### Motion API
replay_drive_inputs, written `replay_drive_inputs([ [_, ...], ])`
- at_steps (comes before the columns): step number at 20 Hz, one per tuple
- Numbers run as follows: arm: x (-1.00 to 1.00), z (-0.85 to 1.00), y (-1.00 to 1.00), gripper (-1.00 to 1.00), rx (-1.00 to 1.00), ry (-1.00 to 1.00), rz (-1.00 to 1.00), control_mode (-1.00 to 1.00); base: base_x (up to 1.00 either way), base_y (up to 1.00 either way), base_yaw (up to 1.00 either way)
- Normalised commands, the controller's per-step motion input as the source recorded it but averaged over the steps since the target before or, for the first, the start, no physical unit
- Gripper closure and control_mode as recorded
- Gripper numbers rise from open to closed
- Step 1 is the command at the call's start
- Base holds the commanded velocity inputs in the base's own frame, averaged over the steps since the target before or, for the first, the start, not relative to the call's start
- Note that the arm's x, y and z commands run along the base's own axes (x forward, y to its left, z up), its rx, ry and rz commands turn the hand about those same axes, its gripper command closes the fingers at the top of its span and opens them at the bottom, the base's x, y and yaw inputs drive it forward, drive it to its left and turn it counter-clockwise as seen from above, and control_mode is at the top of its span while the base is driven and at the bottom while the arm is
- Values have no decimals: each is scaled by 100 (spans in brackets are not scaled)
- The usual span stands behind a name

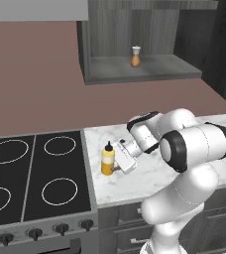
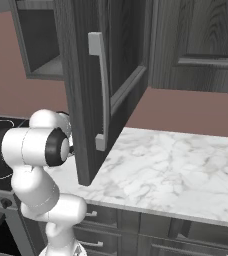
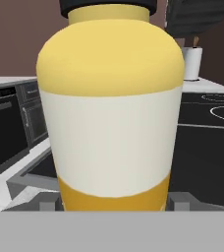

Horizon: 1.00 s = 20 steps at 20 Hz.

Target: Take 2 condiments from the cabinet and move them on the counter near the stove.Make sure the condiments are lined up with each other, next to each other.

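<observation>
A plain brown wall backs the kitchen, with dark grey wood-grain units above it. The white, grey-veined marble worktop runs over dark grey drawers, and the black glass stove adjoins its left end, showing four white ring burners and a row of dark knobs along a grey front. Above the worktop hangs the open-fronted cabinet, whose door stands swung outward, as the right base view shows, with a pale bar handle on it. The white arm reaches low and leftward across the worktop. Its hand is set level at the yellow squeeze bottle, one finger on each side of the body, the jaws standing fairly wide; contact with the bottle cannot be confirmed. The bottle stands upright on the worktop just beside the stove edge, with a dark pointed nozzle; the hand view shows a broad white label band round its body. The small brown shaker with a white top stands upright on the cabinet shelf.
</observation>
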Motion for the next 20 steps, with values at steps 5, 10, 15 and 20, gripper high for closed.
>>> replay_drive_inputs([
  [5, 0, 0, 4, -100, 0, 0, 0, -100, 0, 0, 0],
  [10, 0, 0, 13, -100, 0, 0, 0, -100, 0, 0, 0],
  [15, 0, -2, 5, -100, 0, 0, 0, -100, 0, 0, 0],
  [20, 0, 0, 0, -100, 0, 0, 0, -100, 0, 0, 0],
])
